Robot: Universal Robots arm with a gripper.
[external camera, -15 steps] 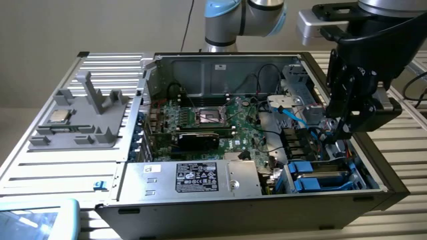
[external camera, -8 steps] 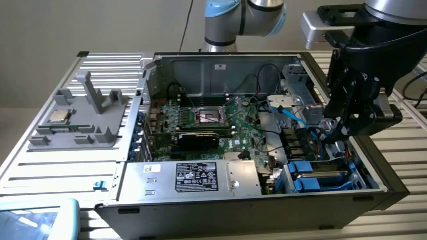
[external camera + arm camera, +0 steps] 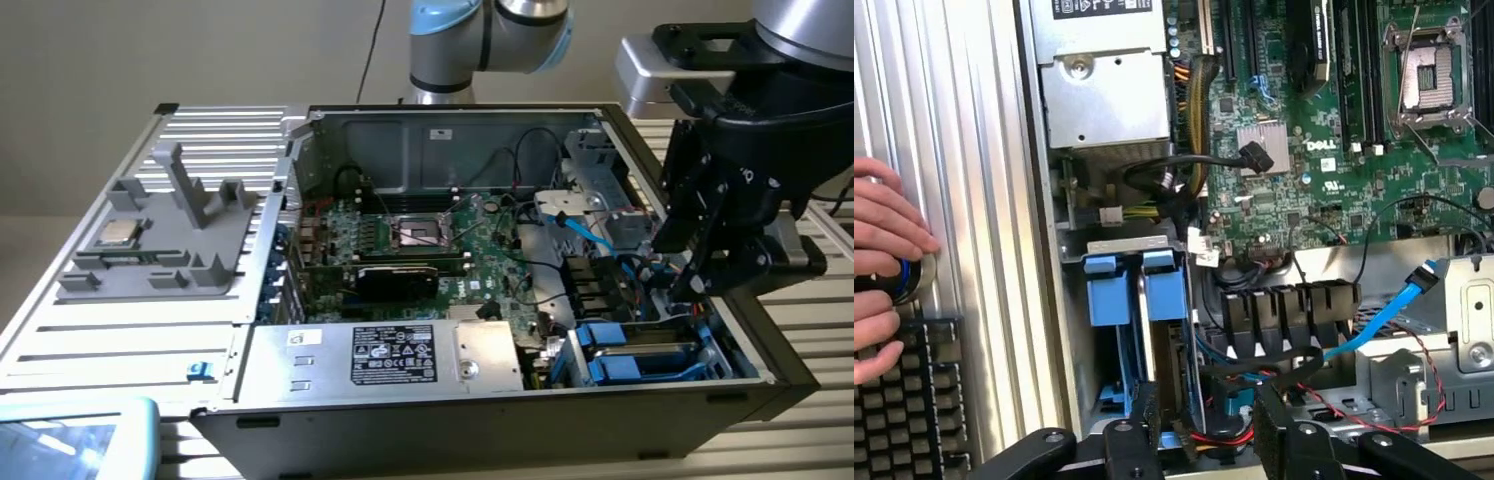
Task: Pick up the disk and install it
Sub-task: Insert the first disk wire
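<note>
Hand [image 3: 1207,412]: spread, gripping nothing, above drive bay [image 3: 1079,335] in corner of open computer case [image 3: 441,130]. Disk [image 3: 1165,287]: blue-framed, standing on edge in that bay, just beside second blue carrier [image 3: 1100,292], near one fingertip.

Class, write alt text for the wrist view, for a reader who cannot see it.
Looking down into an open computer case, the gripper, fingers apart, hangs over two blue drive carriers standing beside a green motherboard. A person's hand rests on the ribbed metal surface outside the case.
</note>
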